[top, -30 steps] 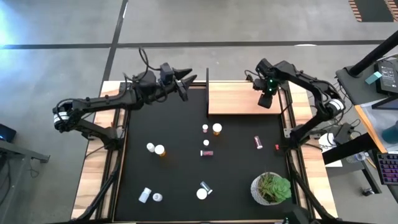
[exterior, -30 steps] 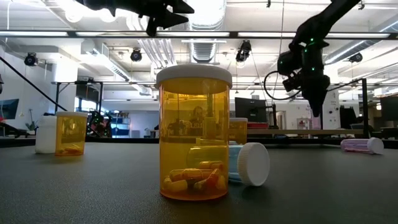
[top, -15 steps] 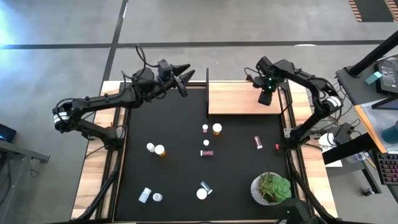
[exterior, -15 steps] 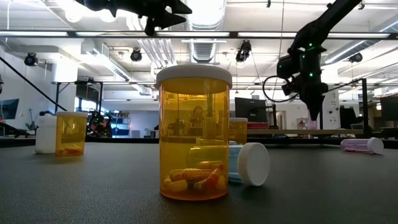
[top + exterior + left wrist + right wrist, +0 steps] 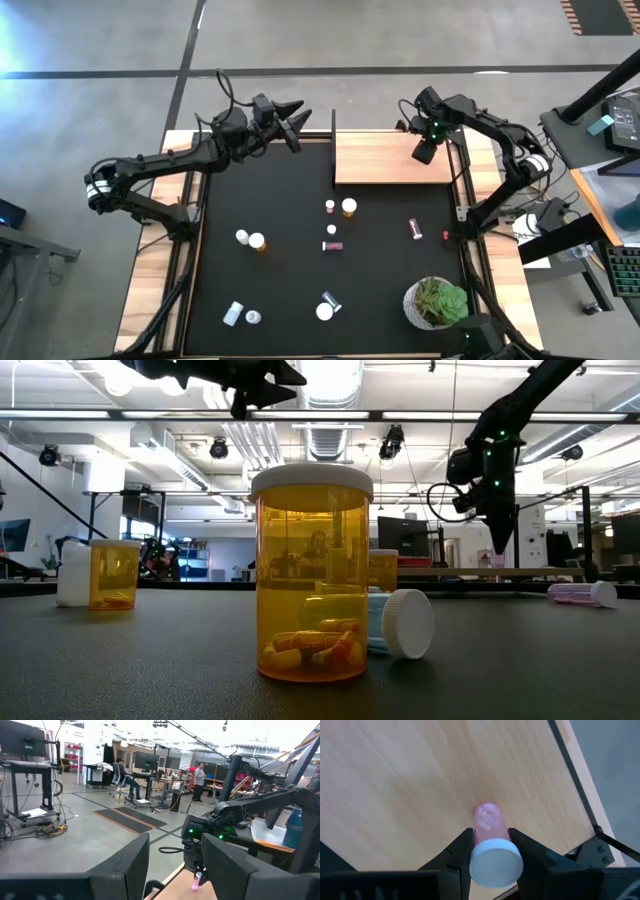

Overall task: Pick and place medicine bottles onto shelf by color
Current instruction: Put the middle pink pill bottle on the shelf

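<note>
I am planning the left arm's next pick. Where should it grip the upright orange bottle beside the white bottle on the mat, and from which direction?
Grip the orange bottle across its round body below the white cap, descending from above. It stands upright; close the fingers on the sides away from the neighbouring white bottle.

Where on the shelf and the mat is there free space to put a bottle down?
The shelf board looks bare apart from its right end, where the right tool holds a pink bottle over it. On the black mat, the strip between the shelf's left post and the left tool is free. The mat's middle is crowded with bottles.
</note>
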Tool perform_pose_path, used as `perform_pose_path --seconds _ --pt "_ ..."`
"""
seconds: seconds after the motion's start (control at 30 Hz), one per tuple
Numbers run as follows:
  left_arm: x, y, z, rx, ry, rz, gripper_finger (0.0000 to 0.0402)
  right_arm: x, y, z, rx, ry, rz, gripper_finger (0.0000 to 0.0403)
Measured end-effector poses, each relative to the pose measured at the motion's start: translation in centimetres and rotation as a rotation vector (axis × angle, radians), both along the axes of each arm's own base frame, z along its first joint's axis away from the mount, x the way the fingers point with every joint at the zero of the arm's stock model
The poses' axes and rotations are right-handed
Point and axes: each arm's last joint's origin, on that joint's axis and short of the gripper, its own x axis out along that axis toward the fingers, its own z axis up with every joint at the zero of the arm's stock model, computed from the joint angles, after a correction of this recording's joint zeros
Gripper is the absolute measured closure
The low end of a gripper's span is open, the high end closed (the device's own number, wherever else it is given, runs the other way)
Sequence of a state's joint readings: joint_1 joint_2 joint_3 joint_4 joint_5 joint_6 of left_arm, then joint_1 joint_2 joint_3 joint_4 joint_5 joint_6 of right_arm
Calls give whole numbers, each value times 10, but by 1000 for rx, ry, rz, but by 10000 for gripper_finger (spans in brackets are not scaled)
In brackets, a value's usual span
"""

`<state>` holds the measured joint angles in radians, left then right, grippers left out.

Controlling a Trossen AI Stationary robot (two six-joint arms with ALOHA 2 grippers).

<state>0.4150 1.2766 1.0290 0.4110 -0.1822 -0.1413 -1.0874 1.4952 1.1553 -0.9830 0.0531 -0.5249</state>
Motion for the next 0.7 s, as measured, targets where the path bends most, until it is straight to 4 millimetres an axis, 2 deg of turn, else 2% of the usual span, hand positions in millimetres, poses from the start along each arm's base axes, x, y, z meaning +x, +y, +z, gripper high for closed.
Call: perform_pose_path --seconds 0.7 --pt "-2 3 -1 -4 1 20 237 2 -3 1 -29 -53 -207 298"
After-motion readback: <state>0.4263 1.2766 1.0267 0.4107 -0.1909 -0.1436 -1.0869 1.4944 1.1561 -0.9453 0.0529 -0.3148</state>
